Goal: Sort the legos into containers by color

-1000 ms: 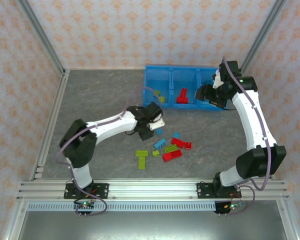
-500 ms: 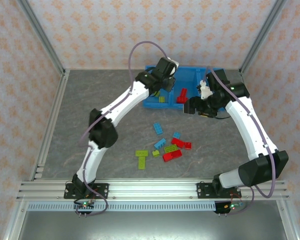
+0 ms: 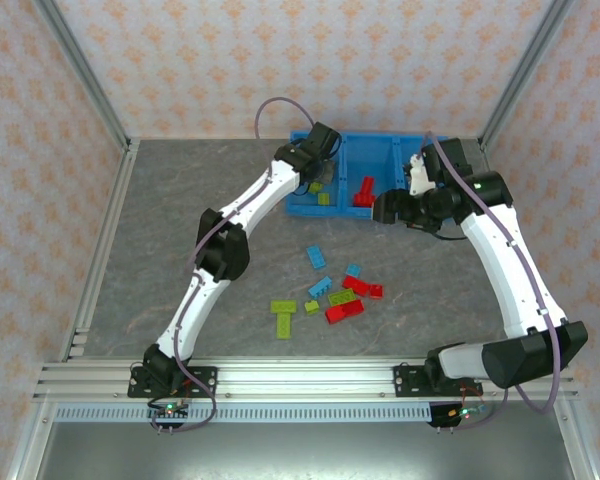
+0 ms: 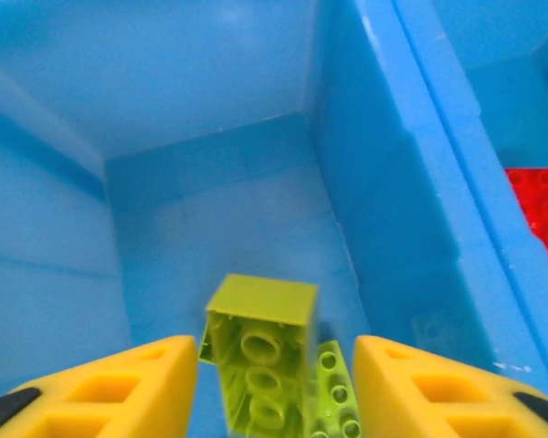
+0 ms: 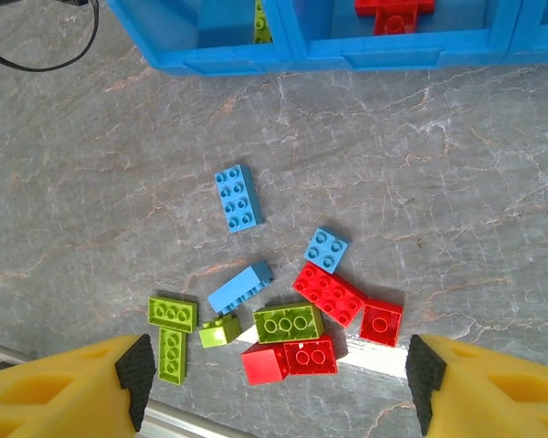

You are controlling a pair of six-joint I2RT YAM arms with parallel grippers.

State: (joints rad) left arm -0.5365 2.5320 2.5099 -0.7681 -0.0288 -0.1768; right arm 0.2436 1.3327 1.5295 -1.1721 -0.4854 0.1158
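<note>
"Left gripper [image 4: 274,388] hangs inside the left compartment [image 4: 210,100], my jaws apart. A yellow-green brick [image 4: 260,360] lies tilted between them, pinched by neither, I judge."

"And the rest?"

"Loose legos [image 3: 342,290] sit on the table [image 3: 180,220], well apart from that arm. My right gripper [image 3: 385,208], jaws spread and empty, hovers just in front of the blue bin [image 3: 365,136], about as far from those legos. From it the pile lies toward my bases, slightly left."

"First candidate?"

"Light blue brick [image 5: 237,198], alone and closest to the bin, its long axis pointing roughly at the bin wall. I'd grip it across its width."
</note>
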